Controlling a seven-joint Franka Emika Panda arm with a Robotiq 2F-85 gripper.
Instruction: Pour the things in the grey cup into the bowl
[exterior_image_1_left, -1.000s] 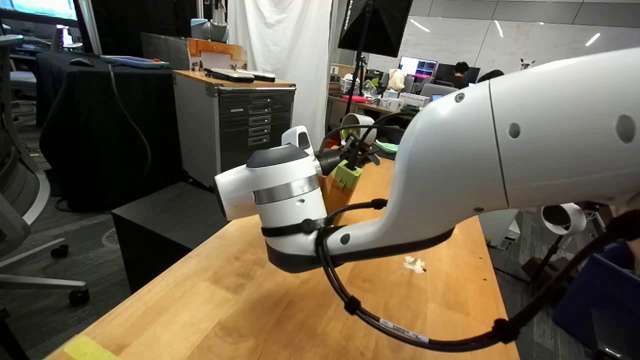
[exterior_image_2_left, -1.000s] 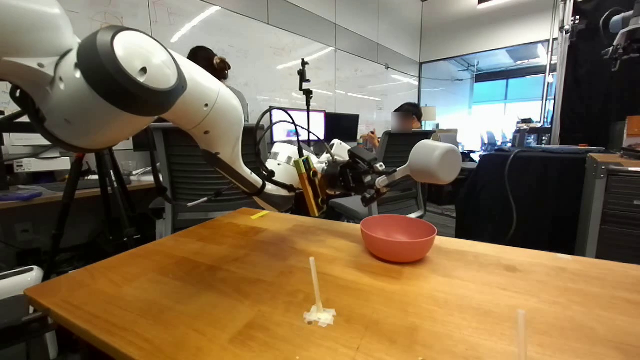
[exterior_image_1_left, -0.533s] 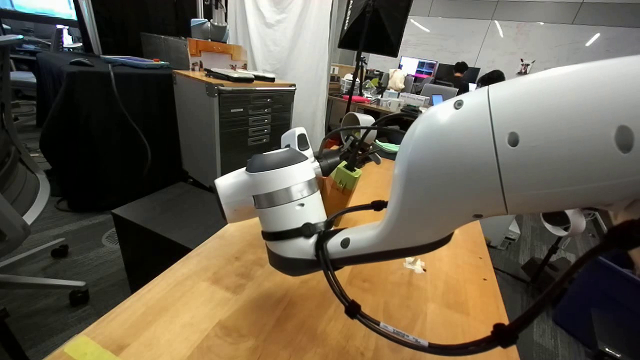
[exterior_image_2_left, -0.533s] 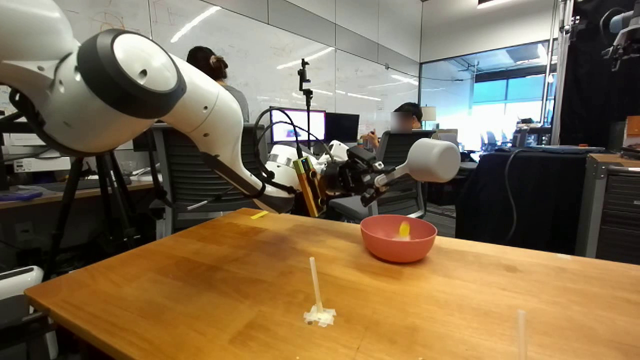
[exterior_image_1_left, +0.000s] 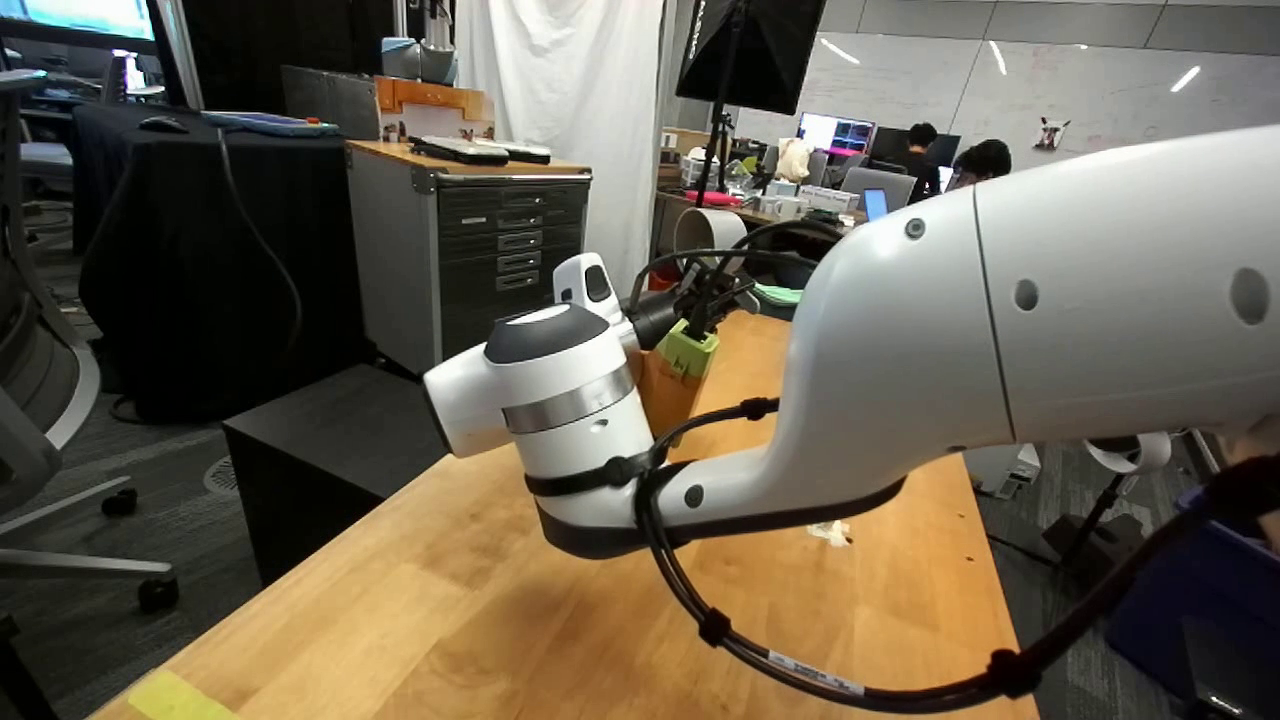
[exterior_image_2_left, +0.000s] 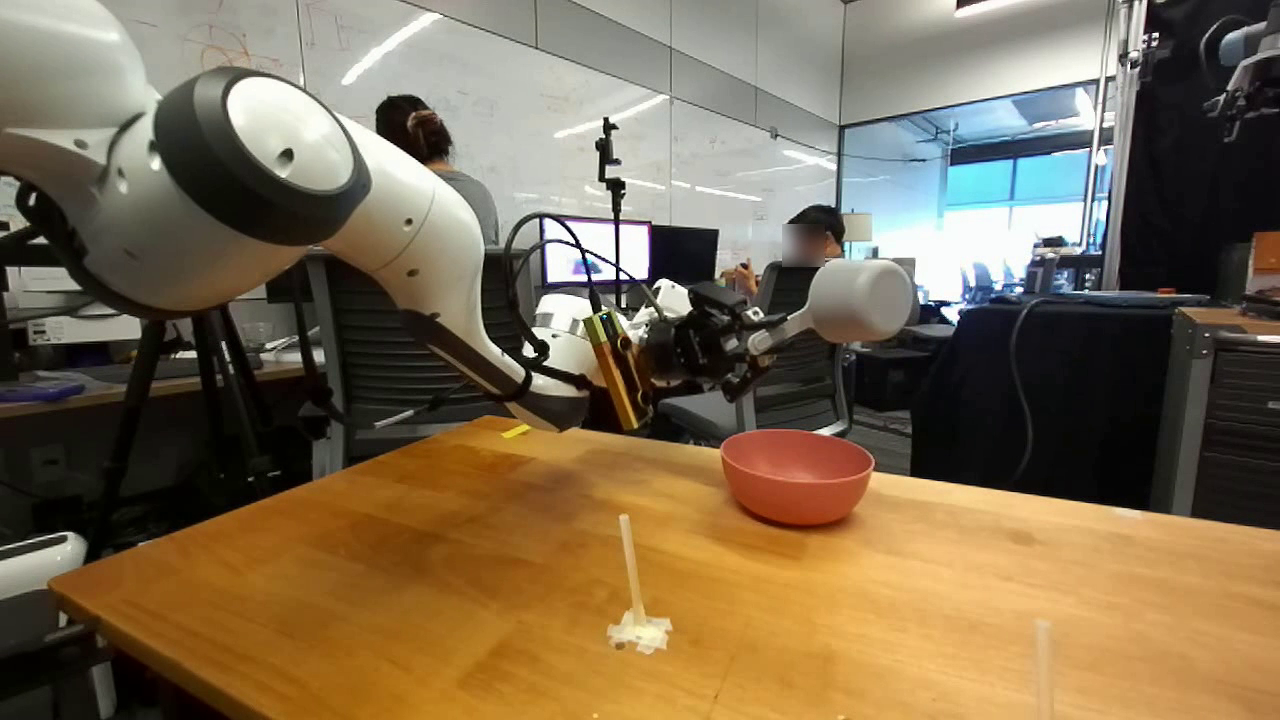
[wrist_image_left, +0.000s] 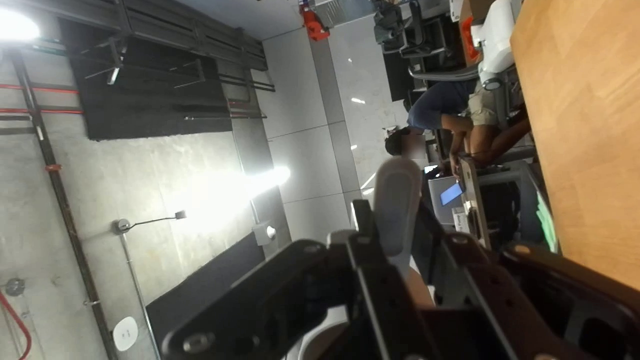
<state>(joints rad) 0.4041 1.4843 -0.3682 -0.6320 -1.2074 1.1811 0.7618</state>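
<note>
Grey cup (exterior_image_2_left: 862, 300): in the air, over on its side, higher than the bowl (exterior_image_2_left: 797, 502) and apart from it; its base faces the camera in an exterior view, and its mouth (exterior_image_1_left: 692, 233) shows in an exterior view, turned sideways rather than straight down.
Claw (exterior_image_2_left: 757, 352): clenched on the cup's handle (exterior_image_2_left: 787, 330); in the wrist view the handle stands between the two fingers too.
Bowl's place: upright on the bench (exterior_image_2_left: 400, 570), near the far edge in that exterior view, with the cup above its right-hand part as seen there.
Things to pour: none made out; the mouth is too small in view to show what lies inside, the bowl's floor is hidden behind its near wall, and no pieces show against the part of the inner wall in sight.
Done, as it stands: cup gripped, off the bench, beside or over the bowl, and well tipped.
Pour: probably the step in hand, perhaps nearly through, since loose bits should slide out of a cup leaned this far; the pictures do not prove it.
Left, by my judgement: tip the mouth lower if anything clings inside, check that the bowl has it all, then right the cup and set it down.
Doubt: whether the mouth is squarely above the bowl cannot be told; if it is off to one side, late bits could land on the bench.
Pale stick (exterior_image_2_left: 631, 565): taped at its foot to the bench, leaning slightly, well apart from the bowl.
</note>
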